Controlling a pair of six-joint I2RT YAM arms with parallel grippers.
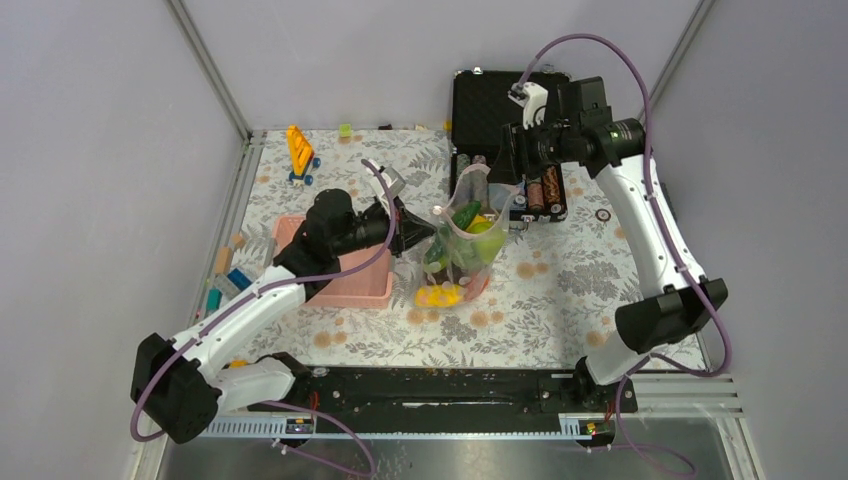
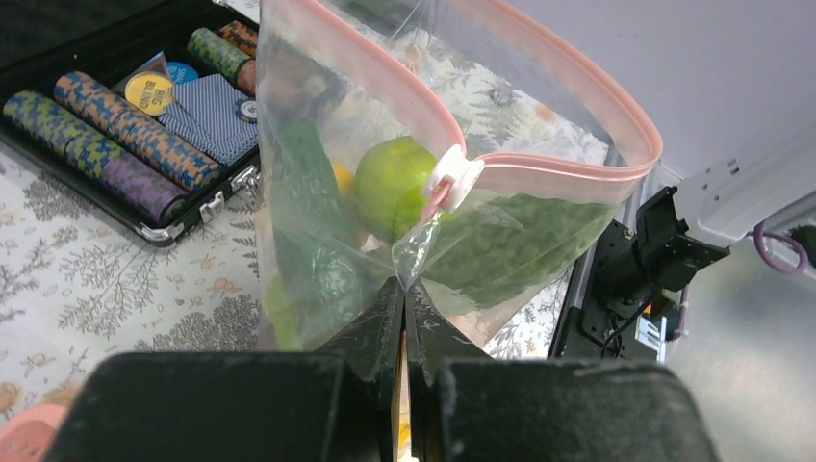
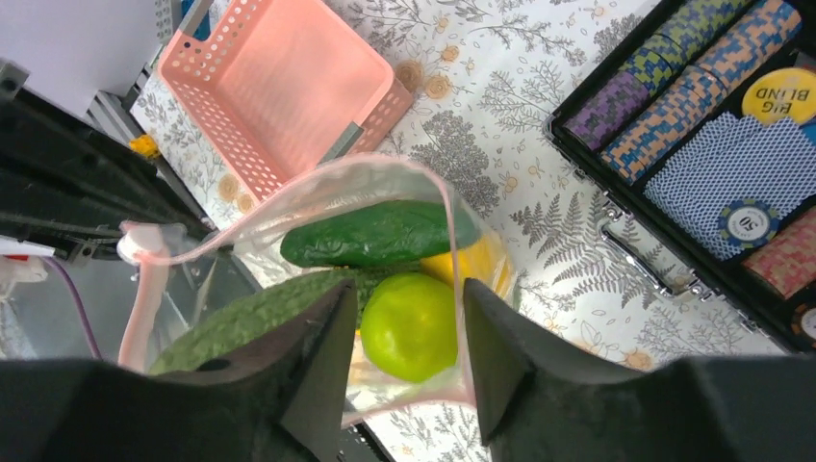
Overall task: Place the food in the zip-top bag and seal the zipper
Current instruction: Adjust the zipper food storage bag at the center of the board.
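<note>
The clear zip-top bag (image 1: 463, 243) hangs between my two grippers, its mouth partly open. Its pink zipper (image 2: 568, 166) carries a white slider (image 2: 452, 179) near the left end. Inside lie food pieces: a green round fruit (image 3: 409, 327), a cucumber (image 3: 380, 234), a yellow citrus (image 3: 473, 262) and a long, bumpy green vegetable. My left gripper (image 2: 404, 287) is shut on the bag's corner just below the slider. My right gripper (image 3: 409, 337) stands open over the mouth's other end, with the pink edge lying against its right finger (image 3: 500, 337).
The empty pink basket (image 1: 345, 285) sits under my left arm. An open black case (image 1: 500, 110) of poker chips and cards stands behind the bag. A yellow toy (image 1: 300, 150) and coloured blocks (image 1: 225, 275) lie along the left side.
</note>
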